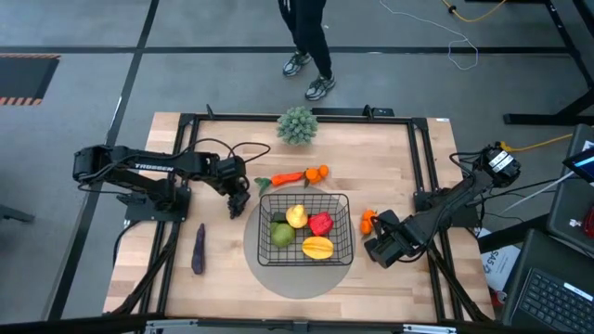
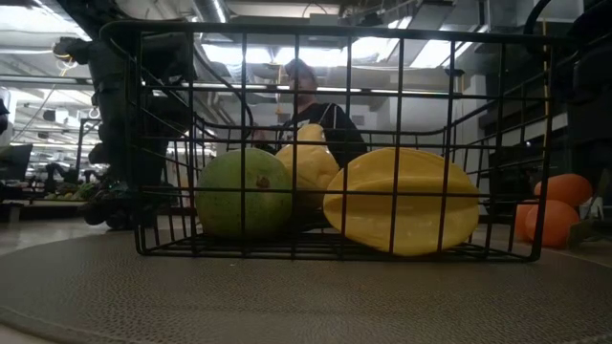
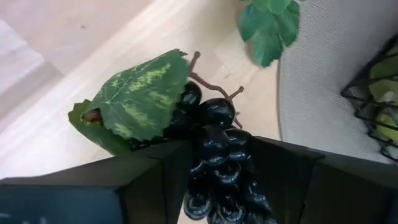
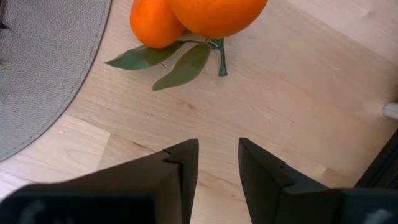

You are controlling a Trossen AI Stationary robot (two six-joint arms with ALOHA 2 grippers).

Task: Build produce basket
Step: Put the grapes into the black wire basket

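Observation:
The black wire basket (image 1: 304, 227) stands on a round grey mat (image 1: 299, 278) and holds a green pear (image 1: 282, 235), a yellow fruit (image 1: 297, 216), a red pepper (image 1: 321, 224) and a yellow star-shaped fruit (image 2: 402, 201). My left gripper (image 1: 238, 202) is just left of the basket, pointing steeply down, shut on a bunch of dark grapes (image 3: 214, 124) with a green leaf (image 3: 140, 93). My right gripper (image 1: 382, 243) hangs right of the basket, open over bare wood (image 4: 219, 146). Two oranges with leaves (image 4: 193, 15) lie just beyond its fingers. My left gripper pinches the lower part of the grape bunch (image 3: 217, 168) between its two fingers, which come steeply from above. The stem end and the leaf stick out beyond the fingertips toward the table. Whether the bunch touches the wood, I cannot tell.
A carrot (image 1: 290, 178) and another orange (image 1: 319, 172) lie beyond the basket, and a purple eggplant (image 1: 199, 249) lies at the near left. A spiky grey-green ball plant (image 1: 296, 125) sits at the far edge. A person's legs (image 1: 306, 46) show behind the table.

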